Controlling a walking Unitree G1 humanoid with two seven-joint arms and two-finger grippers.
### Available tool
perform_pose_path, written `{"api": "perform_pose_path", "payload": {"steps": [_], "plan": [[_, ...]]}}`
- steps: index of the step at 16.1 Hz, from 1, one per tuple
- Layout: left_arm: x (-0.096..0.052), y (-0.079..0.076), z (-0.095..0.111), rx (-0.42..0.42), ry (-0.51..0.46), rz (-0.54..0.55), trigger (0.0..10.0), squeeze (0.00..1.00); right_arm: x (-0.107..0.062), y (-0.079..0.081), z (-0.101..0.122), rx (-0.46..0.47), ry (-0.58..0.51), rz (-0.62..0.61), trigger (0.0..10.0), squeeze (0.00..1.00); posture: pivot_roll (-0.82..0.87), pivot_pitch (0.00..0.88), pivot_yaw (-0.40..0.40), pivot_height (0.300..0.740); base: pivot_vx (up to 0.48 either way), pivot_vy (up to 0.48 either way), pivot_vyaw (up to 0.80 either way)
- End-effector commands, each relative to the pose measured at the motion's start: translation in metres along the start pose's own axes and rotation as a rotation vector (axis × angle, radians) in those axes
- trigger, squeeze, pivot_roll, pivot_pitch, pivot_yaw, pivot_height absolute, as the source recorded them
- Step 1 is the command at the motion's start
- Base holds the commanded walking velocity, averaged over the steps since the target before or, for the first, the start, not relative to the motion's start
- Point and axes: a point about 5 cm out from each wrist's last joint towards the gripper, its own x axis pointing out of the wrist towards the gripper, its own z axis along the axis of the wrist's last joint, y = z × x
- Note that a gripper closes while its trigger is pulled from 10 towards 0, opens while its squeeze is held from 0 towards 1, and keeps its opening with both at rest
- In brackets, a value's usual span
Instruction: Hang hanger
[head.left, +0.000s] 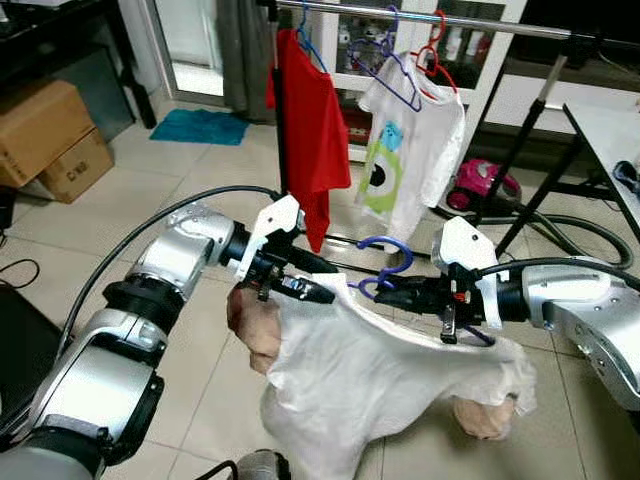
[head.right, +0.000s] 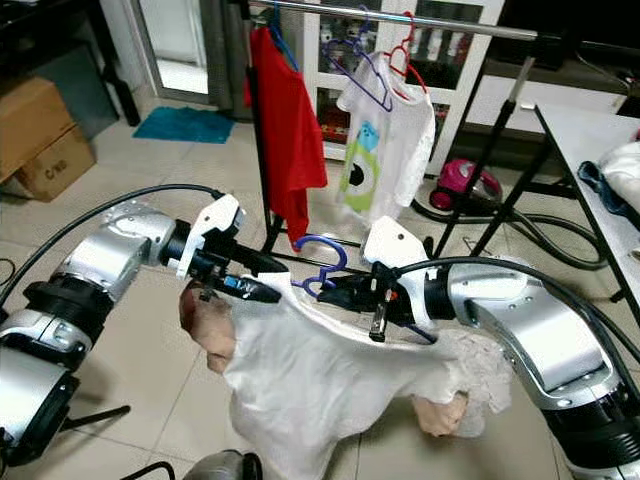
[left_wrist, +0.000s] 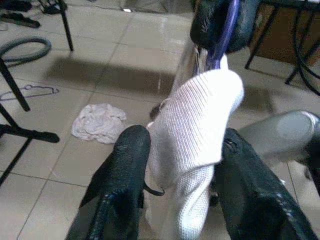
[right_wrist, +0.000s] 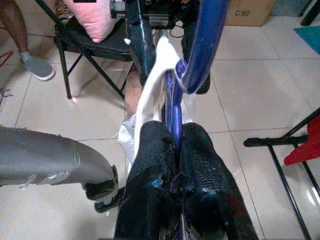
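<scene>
Right hand (head.left: 392, 297) grips the blue hanger (head.left: 385, 262), hook upward; left hand (head.left: 318, 292) is open around the white shirt (head.left: 370, 380).

a home laundry corner: tiled floor (head.left: 180, 190), clothes rack (head.left: 480, 22) of shirts, vacuum cleaner (head.left: 482, 182)

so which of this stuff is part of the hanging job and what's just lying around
Job: blue hanger, white garment, clothes rail, left claw, right claw.
Lying about: cardboard boxes, teal mat, pink vacuum, crumpled cloth.
</scene>
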Motion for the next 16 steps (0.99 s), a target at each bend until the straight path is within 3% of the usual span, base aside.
{"api": "perform_pose_path", "payload": {"steps": [1, 16], "plan": [[0.0004, 0.0020, 0.0058, 0.029, 0.029, -0.014, 0.0, 0.00, -0.0018, 0.0009, 0.0102, -0.057, -0.012, 0.008, 10.0, 0.00, -0.08, 0.000, 0.033, 0.740, 0.000, 0.000, 0.00], [-0.0034, 0.0011, 0.0050, 0.034, -0.039, 0.005, 0.0, 0.00, -0.0021, -0.0019, 0.0111, -0.065, -0.008, -0.001, 10.0, 0.00, -0.07, 0.000, 0.032, 0.740, 0.000, 0.000, 0.00]]}}
